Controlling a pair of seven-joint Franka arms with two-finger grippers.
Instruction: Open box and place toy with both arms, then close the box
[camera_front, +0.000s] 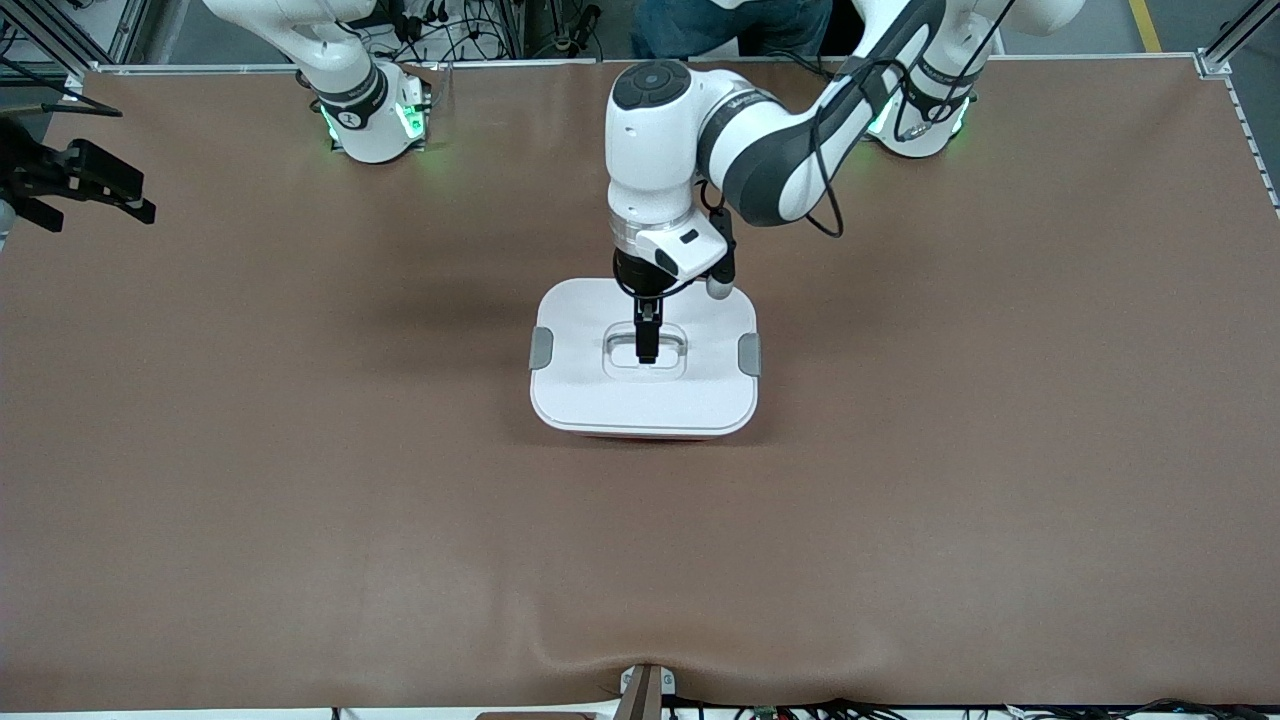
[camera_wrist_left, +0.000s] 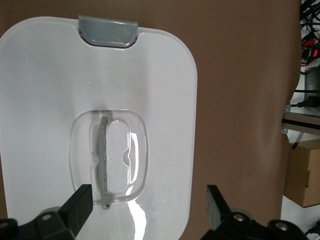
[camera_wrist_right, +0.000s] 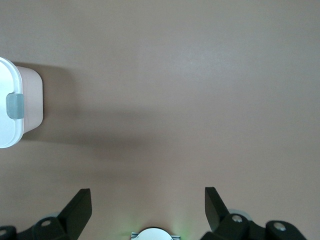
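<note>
The box (camera_front: 645, 400) sits at the centre of the bench (camera_front: 300, 520), its white lid (camera_front: 700, 385) seated flat, with one grey clip (camera_front: 541, 347) at 9 o'clock on the lid and the other (camera_front: 749, 354) at 3 o'clock. The left hand (camera_front: 647, 345) hangs just over the clear recessed handle (camera_front: 645, 352), fingers spread wide and gripping nothing. The right hand (camera_wrist_right: 147, 202) waits, also open and empty, over bare bench at about 9 o'clock from the box.

The toy is not in view anywhere. With the lid on and no toy on the bench, I judge the closing step to be at its end. The next move would call for moving the left hand off to the right, clear of the box.

Count: one box, one lid, one handle, two clips, two arms, two hands, no toy visible.
</note>
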